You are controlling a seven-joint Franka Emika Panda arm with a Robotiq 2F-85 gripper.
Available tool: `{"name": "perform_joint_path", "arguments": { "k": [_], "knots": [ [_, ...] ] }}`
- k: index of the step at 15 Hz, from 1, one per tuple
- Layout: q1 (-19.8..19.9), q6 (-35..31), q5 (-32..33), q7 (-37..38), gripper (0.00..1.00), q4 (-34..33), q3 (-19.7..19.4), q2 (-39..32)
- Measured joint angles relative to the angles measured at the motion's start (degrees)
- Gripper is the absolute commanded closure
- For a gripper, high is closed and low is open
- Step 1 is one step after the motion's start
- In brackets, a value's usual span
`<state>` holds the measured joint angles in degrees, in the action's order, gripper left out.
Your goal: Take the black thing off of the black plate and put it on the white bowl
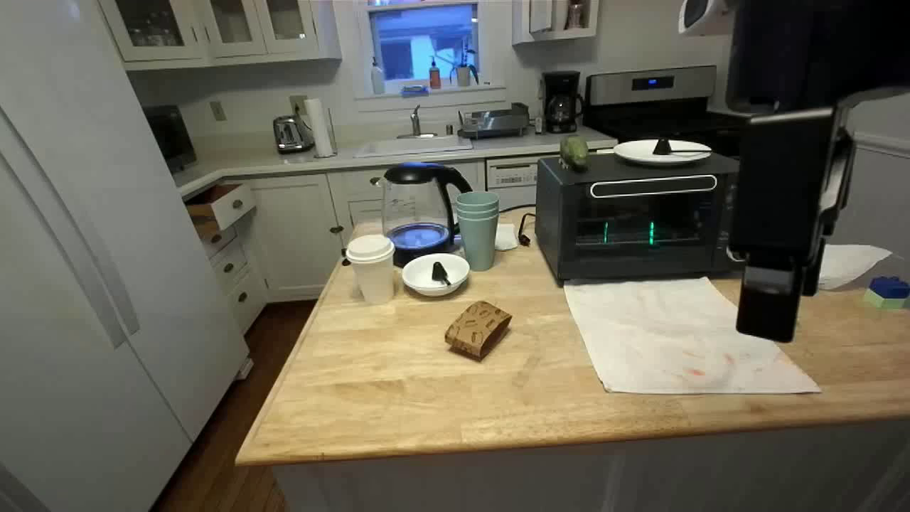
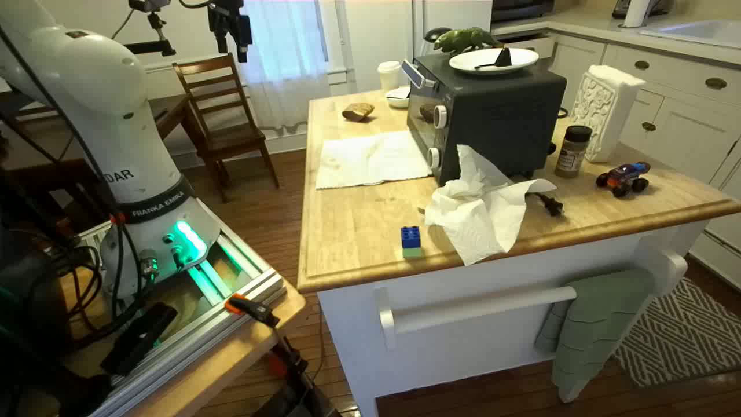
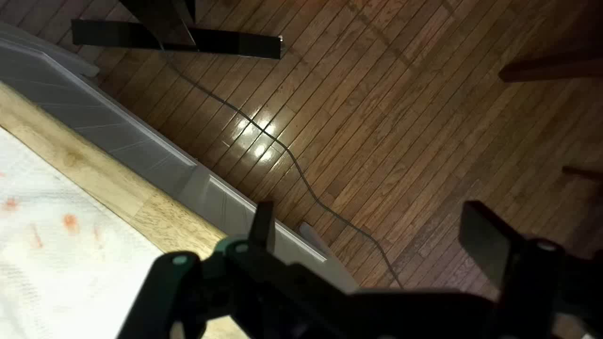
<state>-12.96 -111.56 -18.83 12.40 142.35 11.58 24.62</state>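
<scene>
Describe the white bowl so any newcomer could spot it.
In an exterior view, find the wooden counter, then the clear kettle on it. Just in front, between a lidded white cup and stacked green cups, sits the white bowl. Unlike those tall neighbours, it is low and shallow, holding a small black object.

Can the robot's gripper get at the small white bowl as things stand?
Probably yes, from above: the gripper is open, and nothing covers the white bowl. In an exterior view, the white cup and stacked teal cups flank it, with the kettle behind, so low approaches look tighter.
</scene>
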Motion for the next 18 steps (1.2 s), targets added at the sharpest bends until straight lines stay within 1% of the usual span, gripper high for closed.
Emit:
{"name": "perform_joint_path", "arguments": {
  "k": [8, 9, 11, 14, 16, 18],
  "knots": [
    [0.0, 0.0, 0.0, 0.0, 0.0, 0.0, 0.0, 0.0],
    [0.3, 0.0, 0.7, 0.0, 0.0, -0.1, 0.0, 0.0],
    [2.1, 0.8, 4.6, 0.0, 0.0, -0.7, -0.4, 0.0],
    [6.0, 6.0, 11.0, -2.2, 0.0, -3.7, -3.1, 0.0],
    [8.4, 9.7, 14.4, -5.9, 0.0, -6.4, -5.8, -0.1],
    [10.4, 11.5, 16.3, -10.4, 0.0, -8.8, -8.8, -0.5]
  ]
}}
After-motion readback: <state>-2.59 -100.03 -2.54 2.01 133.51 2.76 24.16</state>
